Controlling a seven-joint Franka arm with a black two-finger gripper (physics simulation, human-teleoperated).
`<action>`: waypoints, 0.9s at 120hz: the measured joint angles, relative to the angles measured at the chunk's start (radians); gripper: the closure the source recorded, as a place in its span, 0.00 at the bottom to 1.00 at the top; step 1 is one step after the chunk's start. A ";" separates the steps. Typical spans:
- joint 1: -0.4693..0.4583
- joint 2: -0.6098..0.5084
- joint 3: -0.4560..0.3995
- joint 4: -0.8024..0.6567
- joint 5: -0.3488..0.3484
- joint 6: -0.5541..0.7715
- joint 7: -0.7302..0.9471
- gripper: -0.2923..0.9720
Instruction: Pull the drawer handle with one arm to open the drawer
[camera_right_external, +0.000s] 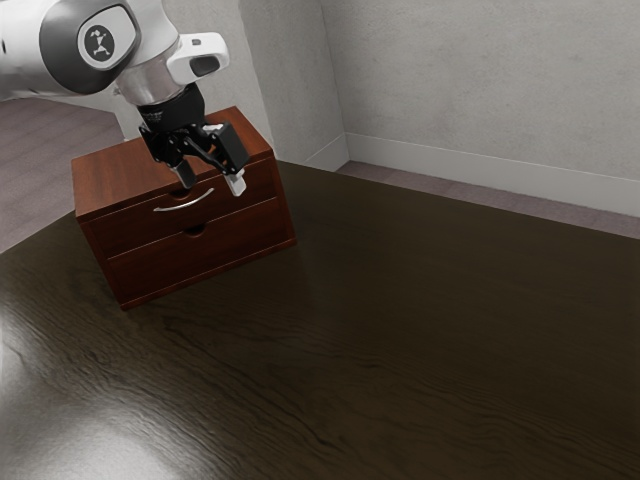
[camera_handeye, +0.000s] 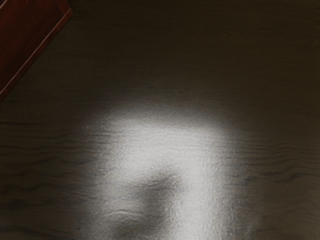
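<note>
A small reddish-brown wooden cabinet (camera_right_external: 180, 215) with two drawers stands on the dark table at the exterior view's left. The upper drawer carries a curved silver handle (camera_right_external: 183, 204); the lower drawer (camera_right_external: 200, 250) has a small notch pull. Both drawer fronts sit flush with the cabinet. My gripper (camera_right_external: 210, 183) hangs in front of the cabinet's upper edge, just above and to the right of the silver handle, with its fingers (camera_right_external: 235, 183) spread and nothing between them. In the wrist view a corner of the cabinet (camera_handeye: 25, 35) shows beside bare tabletop.
The dark wooden table (camera_right_external: 400, 350) stretches wide toward the exterior view's right and front. A bright glare patch (camera_handeye: 160, 165) lies on the table under my hand. Grey walls and a white skirting board (camera_right_external: 500, 165) stand behind.
</note>
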 joint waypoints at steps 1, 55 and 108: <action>0.000 0.000 0.000 0.000 0.000 0.000 0.000 0.23; 0.016 -0.006 0.002 0.165 -0.030 -0.052 0.013 0.23; 0.018 0.037 -0.039 0.172 0.075 0.009 0.445 0.23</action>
